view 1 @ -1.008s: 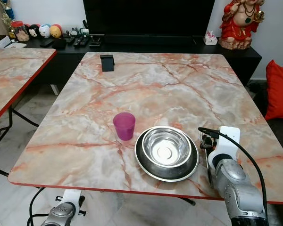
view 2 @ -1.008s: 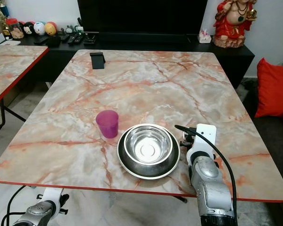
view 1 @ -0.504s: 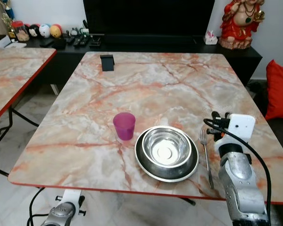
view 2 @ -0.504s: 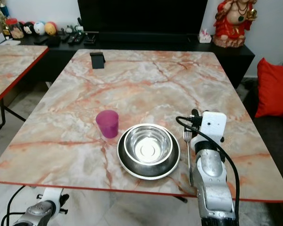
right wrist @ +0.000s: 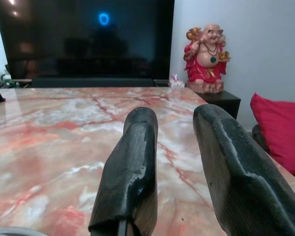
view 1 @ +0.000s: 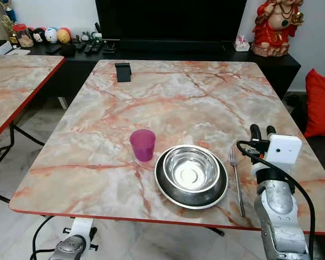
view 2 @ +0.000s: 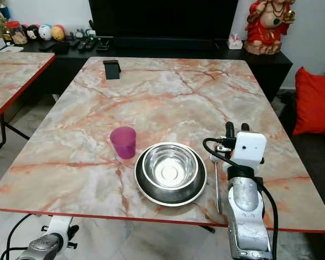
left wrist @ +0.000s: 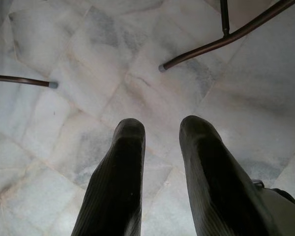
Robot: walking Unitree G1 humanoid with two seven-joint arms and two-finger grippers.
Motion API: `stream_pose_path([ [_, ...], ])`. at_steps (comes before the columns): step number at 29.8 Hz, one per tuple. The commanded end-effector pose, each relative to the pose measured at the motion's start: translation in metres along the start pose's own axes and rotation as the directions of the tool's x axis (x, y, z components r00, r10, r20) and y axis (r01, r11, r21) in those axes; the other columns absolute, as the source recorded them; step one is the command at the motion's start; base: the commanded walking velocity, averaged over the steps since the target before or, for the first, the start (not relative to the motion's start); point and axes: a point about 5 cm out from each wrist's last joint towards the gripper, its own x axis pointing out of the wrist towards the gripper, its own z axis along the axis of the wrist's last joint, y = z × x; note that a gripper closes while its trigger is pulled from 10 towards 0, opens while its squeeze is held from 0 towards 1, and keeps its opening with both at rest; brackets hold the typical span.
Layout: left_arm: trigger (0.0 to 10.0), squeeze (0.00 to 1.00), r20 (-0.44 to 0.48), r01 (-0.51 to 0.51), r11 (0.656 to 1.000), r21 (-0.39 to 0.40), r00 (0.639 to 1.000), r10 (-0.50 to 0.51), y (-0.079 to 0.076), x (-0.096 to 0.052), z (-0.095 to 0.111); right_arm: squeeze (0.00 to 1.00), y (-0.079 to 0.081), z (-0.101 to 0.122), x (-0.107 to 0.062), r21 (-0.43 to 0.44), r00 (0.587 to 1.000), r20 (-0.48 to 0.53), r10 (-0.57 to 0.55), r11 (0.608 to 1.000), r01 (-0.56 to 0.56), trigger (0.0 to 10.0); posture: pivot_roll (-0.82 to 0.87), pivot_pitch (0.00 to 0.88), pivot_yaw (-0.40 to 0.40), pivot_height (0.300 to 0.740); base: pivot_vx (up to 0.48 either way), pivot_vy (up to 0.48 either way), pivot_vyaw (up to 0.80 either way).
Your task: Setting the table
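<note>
A purple cup (view 1: 143, 144) stands on the marble table (view 1: 168, 97), just left of a steel bowl (view 1: 191, 169) nested in a dark-rimmed plate (view 1: 168, 189) near the front edge. A fork (view 1: 236, 179) lies flat on the table right of the plate, tines pointing away from me. My right gripper (view 1: 261, 130) hovers above the table just right of the fork, fingers pointing away, open and empty. Below the table's front edge my left gripper (left wrist: 162, 128) hangs open over the tiled floor.
A small black stand (view 1: 123, 71) sits at the table's far left. A second marble table (view 1: 16, 81) is on my left. Behind are a dark TV console (view 1: 168, 49), a red statue (view 1: 274, 27) and a red cushion (view 1: 320, 103). Table legs (left wrist: 211, 46) cross the floor.
My right gripper has drawn back to the right and risen, uncovering the fork, which now lies free beside the plate. Cup, bowl and left arm have not moved.
</note>
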Motion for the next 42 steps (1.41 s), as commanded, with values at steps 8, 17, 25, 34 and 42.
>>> stream_pose_path([
  [8,10.0,0.00,-0.007,0.013,1.000,-0.001,1.000,-0.013,0.000,-0.001,-0.005,0.00,0.005,0.002,0.004,0.005,1.000,0.026,0.004,1.000,-0.004,10.0,-0.03,0.000,0.003,0.740,0.000,0.298,0.00],
  [17,10.0,0.00,-0.004,0.009,1.000,-0.008,1.000,-0.009,0.001,-0.001,-0.003,0.00,0.005,0.004,0.007,0.006,0.999,0.037,-0.002,1.000,0.001,10.0,-0.03,0.000,0.004,0.740,0.000,0.305,0.00],
  [25,10.0,0.00,-0.009,0.009,1.000,-0.012,1.000,-0.009,0.001,0.000,-0.002,0.00,0.007,0.008,0.010,-0.008,0.999,0.054,0.005,1.000,-0.004,10.0,-0.02,0.000,0.002,0.740,0.000,0.306,0.00],
  [34,10.0,0.00,-0.016,0.004,1.000,-0.014,1.000,-0.004,0.001,0.000,-0.002,0.00,0.008,0.011,0.012,-0.014,0.997,0.079,0.015,1.000,-0.014,10.0,-0.02,0.000,0.000,0.740,0.000,0.305,0.55],
  [42,10.0,0.00,-0.017,0.003,1.000,-0.015,1.000,-0.003,0.002,0.000,-0.002,0.00,0.009,0.012,0.012,-0.010,0.996,0.082,0.019,1.000,-0.018,10.0,-0.02,0.000,-0.001,0.740,0.000,0.304,0.76],
])
